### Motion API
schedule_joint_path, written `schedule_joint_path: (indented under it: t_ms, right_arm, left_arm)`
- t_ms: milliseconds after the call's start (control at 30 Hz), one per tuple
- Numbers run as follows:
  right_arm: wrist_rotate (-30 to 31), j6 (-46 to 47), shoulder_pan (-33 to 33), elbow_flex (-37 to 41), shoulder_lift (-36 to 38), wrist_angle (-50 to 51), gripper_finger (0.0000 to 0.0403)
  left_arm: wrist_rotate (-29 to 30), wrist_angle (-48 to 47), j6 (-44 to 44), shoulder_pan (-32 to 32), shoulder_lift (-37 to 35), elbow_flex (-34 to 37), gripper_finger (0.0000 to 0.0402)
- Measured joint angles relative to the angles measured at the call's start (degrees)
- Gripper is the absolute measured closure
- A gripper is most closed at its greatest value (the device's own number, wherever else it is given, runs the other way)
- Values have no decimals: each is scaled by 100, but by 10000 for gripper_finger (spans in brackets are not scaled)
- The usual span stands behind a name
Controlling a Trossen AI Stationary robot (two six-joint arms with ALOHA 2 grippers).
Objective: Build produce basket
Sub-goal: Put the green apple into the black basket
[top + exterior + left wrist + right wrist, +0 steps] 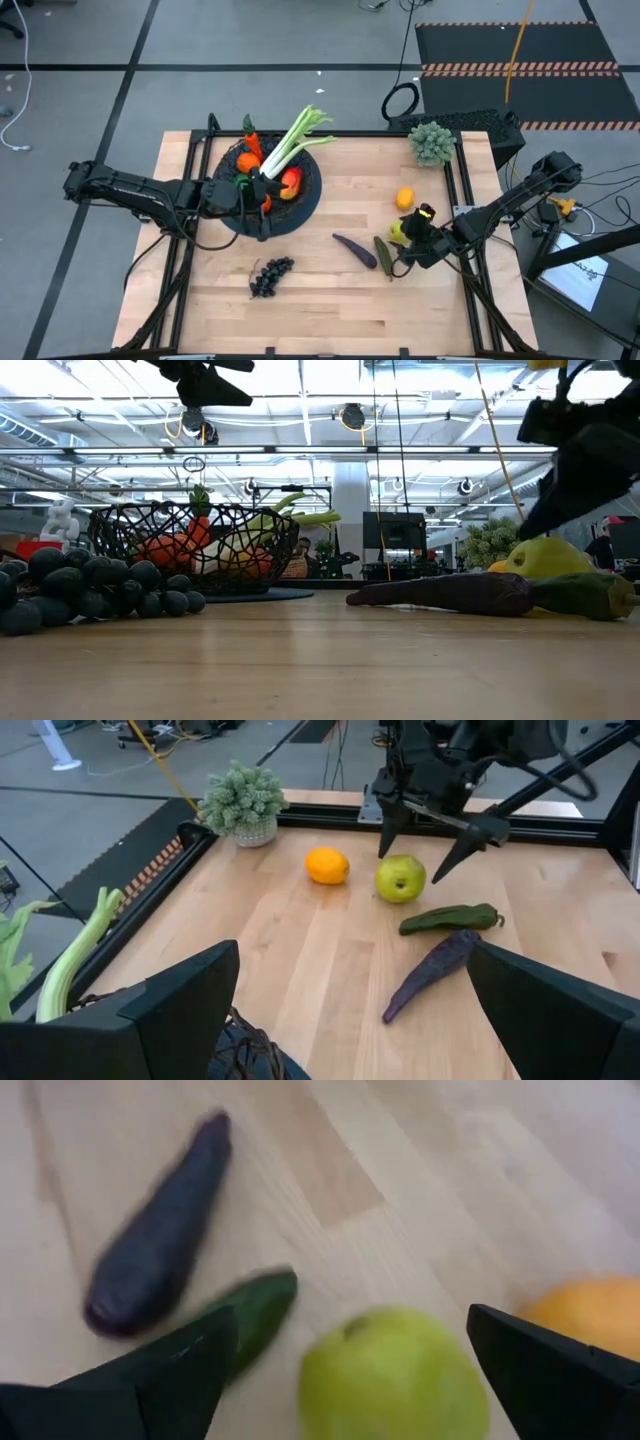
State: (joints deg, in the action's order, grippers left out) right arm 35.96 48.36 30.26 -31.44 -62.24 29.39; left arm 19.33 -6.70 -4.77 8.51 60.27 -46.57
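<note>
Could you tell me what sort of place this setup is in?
Probably a robotics lab or workshop hall, not a kitchen: the wooden table stands on a grey floor with cables and hazard-striped mats, and the low view shows strip-lit ceilings, equipment and people beyond.

Right arm's open tool [432,847] over round green apple [400,878], small orange [327,865] beside, dark green cucumber [450,918], purple eggplant [430,971], wooden tabletop [300,950]

Open lab hall: ceiling strip lights [120,405], hazard-striped floor mat [520,68], loose cables [15,120].

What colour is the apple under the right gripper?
Yellow-green; the round toy apple shows best in the left wrist view.
</note>
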Motion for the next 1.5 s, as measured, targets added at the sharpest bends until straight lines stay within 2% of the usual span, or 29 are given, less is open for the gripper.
schedule_joint_path:
  t_ms: [267,533,733,1000,1200,1500]
  right_arm:
    - [8,174,-4,1,-4,496,8]
    - [-37,199,-172,521,-4,-48,9]
    - [-278,108,-400,627,-4,-229,11]
    - [-319,153,-420,640,-4,-331,58]
    - [-319,92,-420,613,3,-678,55]
    - [-262,-644,-448,470,300,-1770,57]
  left_arm:
    - [0,20,2,-1,0,0,9]
    - [2,45,-4,0,12,0,9]
    - [2,51,-5,0,17,0,9]
    - [2,52,-18,0,17,0,9]
    - [2,52,-18,0,18,0,9]
    - [4,206,2,0,22,0,9]
